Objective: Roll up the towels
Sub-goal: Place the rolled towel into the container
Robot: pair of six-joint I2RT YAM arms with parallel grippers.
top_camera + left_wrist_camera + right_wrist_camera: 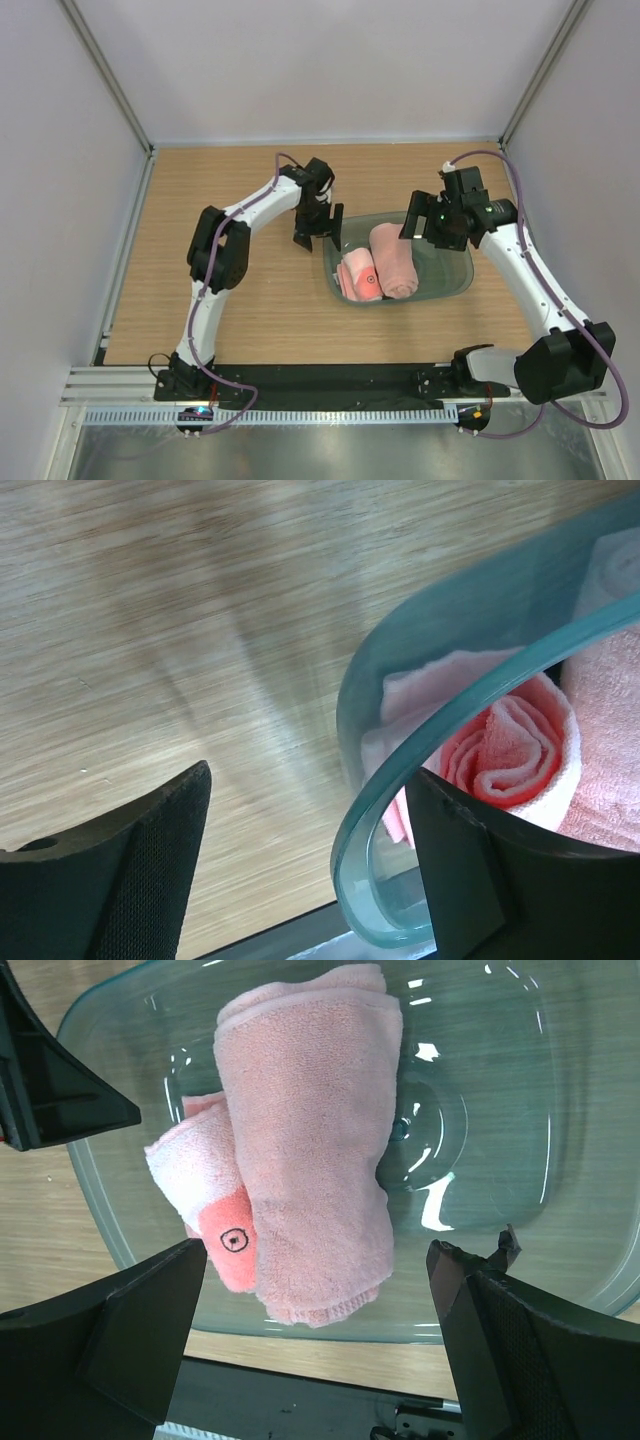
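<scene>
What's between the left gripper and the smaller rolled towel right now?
Only the translucent rim of the tub. The left wrist view shows it curving past the open left gripper, with the smaller rolled towel just inside.

Big towel [310,1140]: terry cloth, matt, fuzzy looped nap, stitched hem; small towel [200,1170]: same cloth, matt, with one flatter, smoother patch; tub [500,1110]: translucent plastic, smooth, glossy with bright glints; table [150,630]: wood grain, smooth, low sheen; left tool [310,780]: black matt plastic, fine mesh-like texture on one finger; right tool [315,1260]: same matt black, same textured pad.
</scene>
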